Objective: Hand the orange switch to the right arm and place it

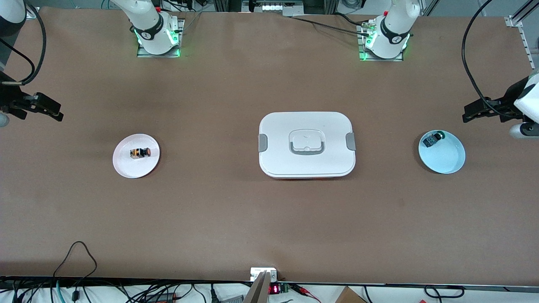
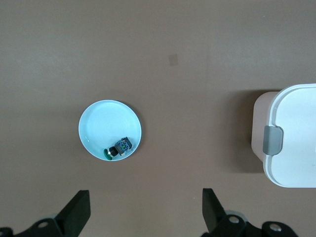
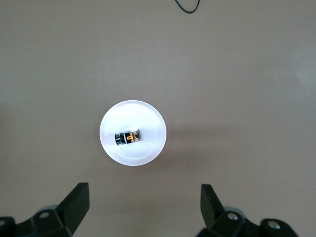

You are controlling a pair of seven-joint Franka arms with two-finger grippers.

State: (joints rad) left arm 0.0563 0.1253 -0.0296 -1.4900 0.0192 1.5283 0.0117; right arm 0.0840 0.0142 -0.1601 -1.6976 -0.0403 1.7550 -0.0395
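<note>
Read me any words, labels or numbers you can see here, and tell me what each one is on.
No text reads clearly anywhere.
Round badge on each arm base: too small to read.
Red digits on the display at the table edge nearest the camera: too blurred to read.
Orange switch, white box, both plates: no visible text.

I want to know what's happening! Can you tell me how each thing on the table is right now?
orange switch: lying on its side on the white plate
green-button part: in the blue bowl
white box: lid on
left gripper: open, holding nothing
right gripper: open, holding nothing
</note>
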